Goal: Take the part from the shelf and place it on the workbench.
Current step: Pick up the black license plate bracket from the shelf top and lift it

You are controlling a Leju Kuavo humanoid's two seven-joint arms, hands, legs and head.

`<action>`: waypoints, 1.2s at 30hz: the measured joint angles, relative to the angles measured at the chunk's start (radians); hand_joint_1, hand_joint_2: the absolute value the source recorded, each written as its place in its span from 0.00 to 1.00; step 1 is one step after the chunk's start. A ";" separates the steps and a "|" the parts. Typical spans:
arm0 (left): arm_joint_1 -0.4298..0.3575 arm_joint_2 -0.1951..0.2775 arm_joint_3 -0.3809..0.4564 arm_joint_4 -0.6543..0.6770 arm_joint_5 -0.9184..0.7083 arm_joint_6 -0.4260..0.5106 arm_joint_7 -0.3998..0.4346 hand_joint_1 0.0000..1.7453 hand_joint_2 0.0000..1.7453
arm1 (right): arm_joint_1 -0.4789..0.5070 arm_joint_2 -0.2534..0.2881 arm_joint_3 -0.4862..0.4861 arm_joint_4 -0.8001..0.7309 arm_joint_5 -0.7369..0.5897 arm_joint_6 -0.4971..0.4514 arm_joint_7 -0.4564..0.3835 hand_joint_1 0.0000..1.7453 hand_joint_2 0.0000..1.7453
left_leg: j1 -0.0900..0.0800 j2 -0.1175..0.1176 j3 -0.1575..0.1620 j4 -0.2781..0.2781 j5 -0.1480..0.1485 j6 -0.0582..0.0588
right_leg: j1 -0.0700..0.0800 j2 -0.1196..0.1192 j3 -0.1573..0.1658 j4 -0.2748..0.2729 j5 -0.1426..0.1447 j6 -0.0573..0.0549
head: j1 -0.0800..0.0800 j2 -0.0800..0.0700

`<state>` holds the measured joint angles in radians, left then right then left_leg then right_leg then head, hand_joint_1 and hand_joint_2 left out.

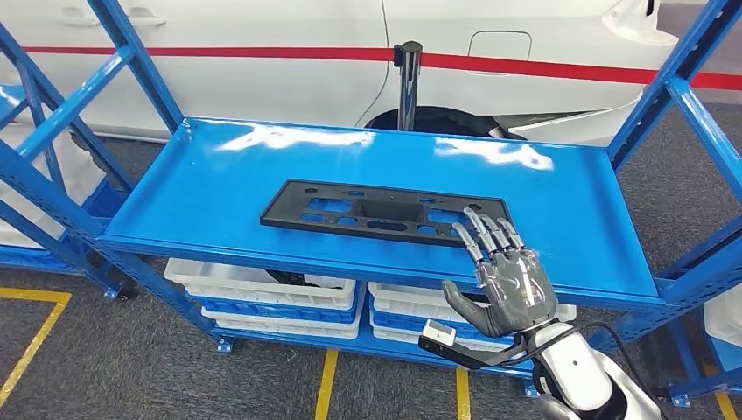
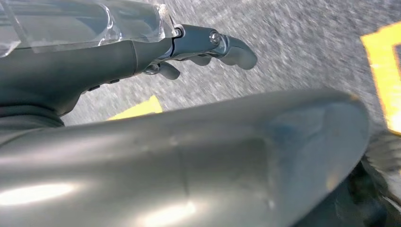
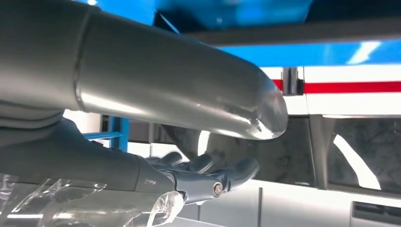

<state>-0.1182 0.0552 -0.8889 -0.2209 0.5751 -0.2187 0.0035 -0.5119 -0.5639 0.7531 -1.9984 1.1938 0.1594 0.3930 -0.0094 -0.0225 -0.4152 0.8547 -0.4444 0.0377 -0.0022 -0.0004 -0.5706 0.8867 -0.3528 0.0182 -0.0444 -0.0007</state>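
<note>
On the blue shelf (image 1: pixel 175 188) you see the black part (image 1: pixel 385 213) lying flat near the front edge. Your right hand (image 1: pixel 507 284) hovers at its right end, fingers spread, holding nothing. Your left hand (image 2: pixel 142 52) hangs over the floor, fingers loose, empty.

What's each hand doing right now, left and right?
Left hand: holds nothing, fingers loosely curled, hanging over the floor.
Right hand: open, fingers spread, fingertips at the near edge of the black part, no grip.

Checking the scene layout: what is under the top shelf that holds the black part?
Under the blue shelf, white bins sit stacked on a lower level. The right hand covers part of them; a black item can be seen in the top left bin.
</note>
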 joint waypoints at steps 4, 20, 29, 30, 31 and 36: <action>0.002 0.007 0.002 0.000 0.030 -0.005 -0.019 0.00 0.00 | -0.047 0.045 0.020 0.021 0.003 -0.012 -0.008 0.00 0.00 | 0.002 0.005 -0.098 0.182 -0.064 -0.021 | -0.004 0.000 0.016 -0.003 -0.012 -0.021 | -0.003 0.000; 0.008 0.021 0.002 0.007 0.021 -0.009 0.014 0.00 0.00 | -0.065 0.105 0.085 0.070 -0.039 -0.031 -0.004 0.00 1.00 | -0.004 0.016 -0.114 -0.010 0.106 0.030 | 0.012 0.007 -0.034 0.209 -0.181 0.010 | -0.001 0.000; 0.008 0.023 0.002 0.008 0.022 -0.009 0.010 0.00 0.00 | -0.063 0.132 0.120 0.100 -0.084 -0.035 -0.040 0.00 1.00 | 0.022 0.003 -0.084 0.001 0.067 -0.016 | -0.028 0.003 0.028 -0.002 -0.028 0.045 | 0.000 -0.001; 0.009 0.022 0.002 0.008 0.022 -0.009 0.013 0.00 0.00 | -0.063 0.135 0.123 0.102 -0.090 -0.035 -0.042 0.00 1.00 | 0.023 0.003 -0.084 0.000 0.067 -0.019 | -0.027 0.004 0.029 -0.005 -0.031 0.037 | -0.001 -0.001; 0.009 0.022 0.002 0.008 0.022 -0.010 0.017 0.00 0.00 | -0.063 0.137 0.126 0.105 -0.097 -0.035 -0.044 0.00 1.00 | 0.025 0.004 -0.085 0.002 0.063 -0.022 | -0.026 0.004 0.030 -0.005 -0.032 0.031 | -0.001 -0.001; 0.008 0.021 0.002 0.008 0.026 -0.010 0.030 0.00 0.00 | -0.060 0.147 0.137 0.119 -0.125 -0.034 -0.054 0.00 1.00 | 0.028 0.012 -0.229 0.289 -0.061 -0.037 | -0.026 0.000 0.043 -0.007 -0.043 0.008 | -0.005 -0.001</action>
<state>-0.1097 0.0766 -0.8873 -0.2129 0.6015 -0.2287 0.0333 -0.5716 -0.4172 0.8905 -1.8790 1.0685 0.1254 0.3388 0.0187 -0.0103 -0.6445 1.1437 -0.5057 0.0003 -0.0284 0.0001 -0.5278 0.8792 -0.3959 0.0261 -0.0493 -0.0015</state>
